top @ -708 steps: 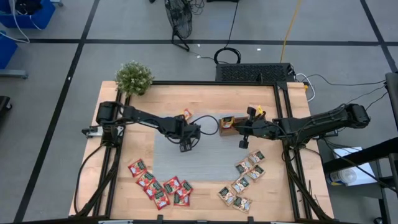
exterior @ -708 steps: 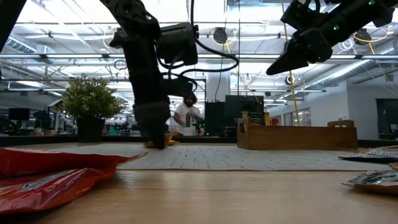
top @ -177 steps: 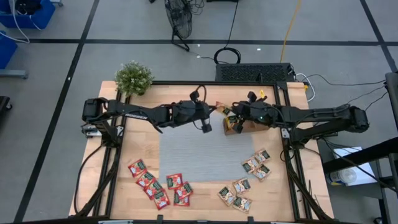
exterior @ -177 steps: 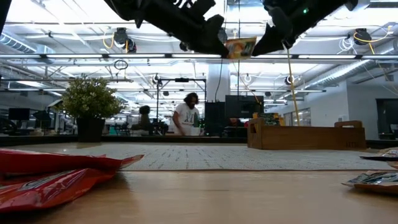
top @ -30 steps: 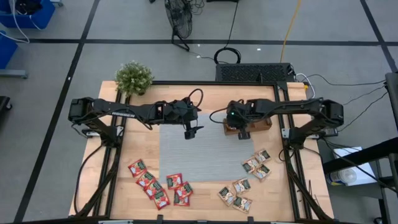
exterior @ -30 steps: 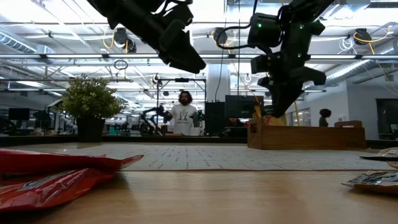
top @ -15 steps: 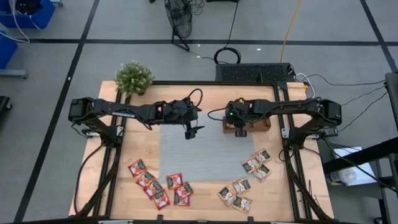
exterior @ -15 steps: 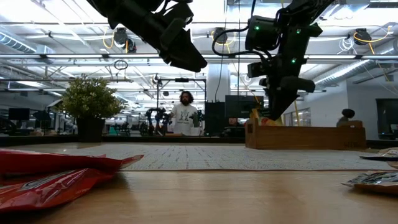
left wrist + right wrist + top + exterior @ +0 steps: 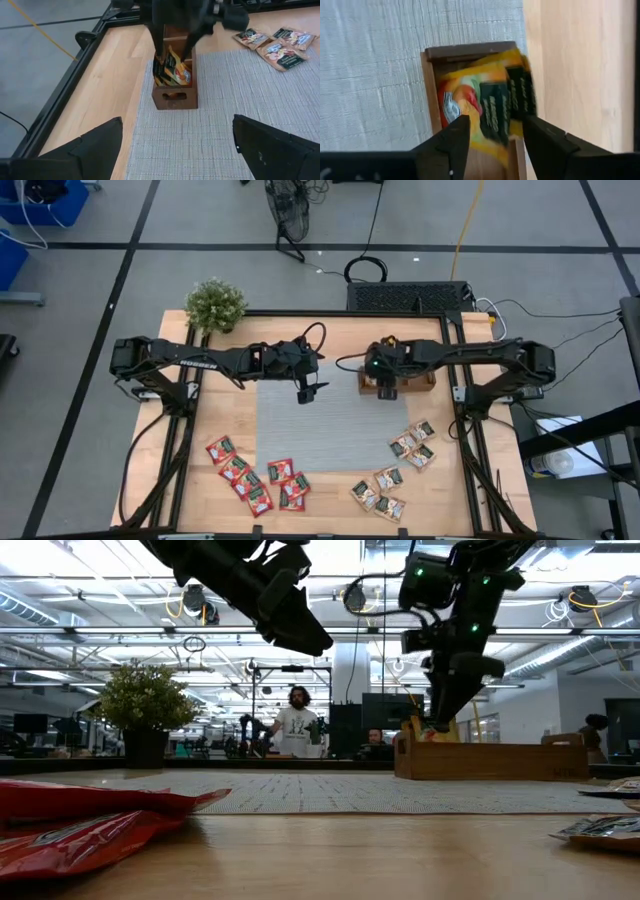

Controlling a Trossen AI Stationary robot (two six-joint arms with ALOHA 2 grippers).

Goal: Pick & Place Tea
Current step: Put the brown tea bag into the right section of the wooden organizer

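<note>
You get no readable text here. Orange-yellow sachets in wooden tray: dark label panels carry lettering, too blurred to make out. Red sachets and pale-green sachets on tabletop: printed fronts, words too small for you to read. No numbers, brands or signs legible on arms or in room behind.

Orange-yellow sachets with dark labels standing on edge, leaning together in the end compartment of the wooden tray. Red sachets lying flat in a loose cluster at the surface's near left. Pale-and-green sachets scattered flat at the near right, some overlapping.
</note>
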